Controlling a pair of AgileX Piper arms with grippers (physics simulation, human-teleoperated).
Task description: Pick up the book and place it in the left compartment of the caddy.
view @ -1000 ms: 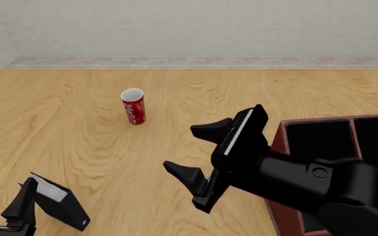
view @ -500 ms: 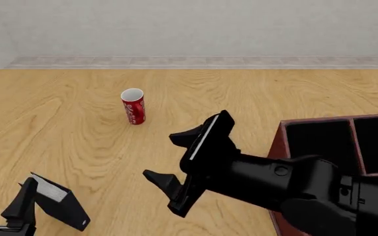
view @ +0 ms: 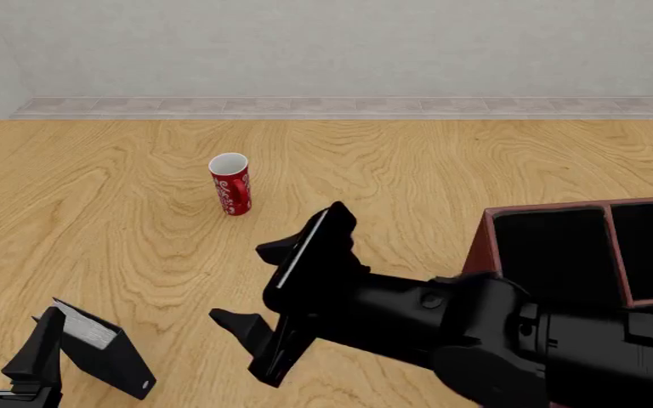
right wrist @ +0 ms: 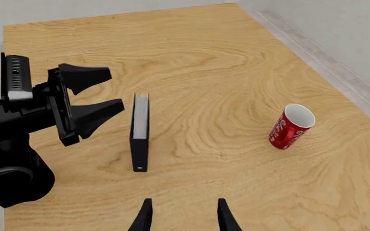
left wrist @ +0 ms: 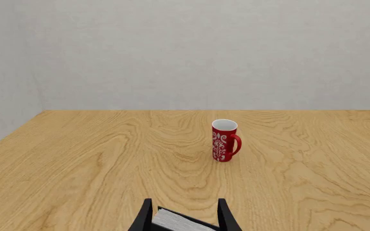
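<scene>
Book: upright on bench, just ahead of left tool, long axis slanting across reach. Both tools wide, empty; right tool farther.

Bright even light, sharp renders, faint soft shadows

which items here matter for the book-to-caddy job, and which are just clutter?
Job:
book, standing on edge on the table
caddy
left compartment
right tool, open
left tool, open

Clutter:
red mug, upright
</scene>
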